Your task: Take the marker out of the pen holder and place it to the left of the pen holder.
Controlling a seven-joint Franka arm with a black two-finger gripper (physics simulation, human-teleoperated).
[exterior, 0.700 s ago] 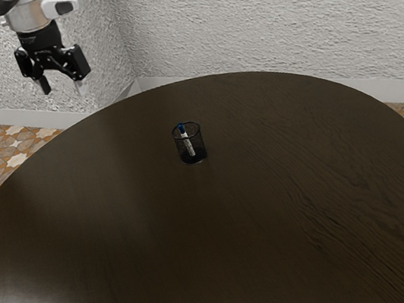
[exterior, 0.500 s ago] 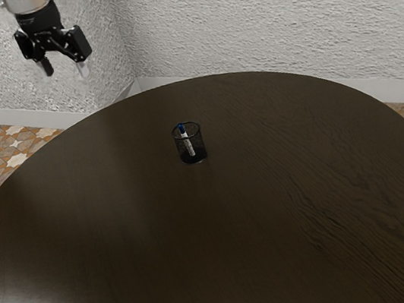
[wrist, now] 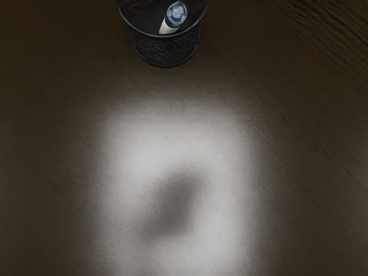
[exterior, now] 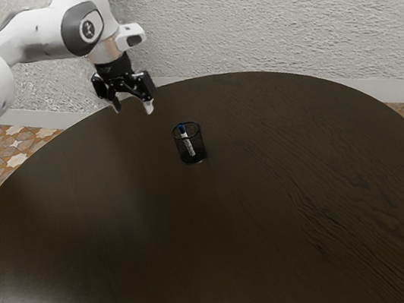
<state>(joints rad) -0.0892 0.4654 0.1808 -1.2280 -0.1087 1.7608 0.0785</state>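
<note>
Rough, pale walls point(exterior: 265, 18) stand behind everything in my exterior view, and below them I can see patterned tile floor point(exterior: 12, 139). The round, dark wooden table point(exterior: 238, 230) takes up most of that view. My arm point(exterior: 37, 31) comes in from the exterior view's left and bends down over the table's far part. At its end my gripper point(exterior: 133, 107) points downward, its two fingers spread well apart and with nothing held between them. In the wrist view a bright patch point(wrist: 190, 132) of light lies on the tabletop, with a dark smudge point(wrist: 172, 204) inside it. The black mesh holder point(exterior: 200, 150) stands upright on the table, lower than my gripper and toward the exterior view's right from it, apart from the fingers. Inside it is the marker point(exterior: 189, 144), white-bodied, tilted with its top toward the exterior view's left, its blue end point(wrist: 176, 12) up at the rim.
</note>
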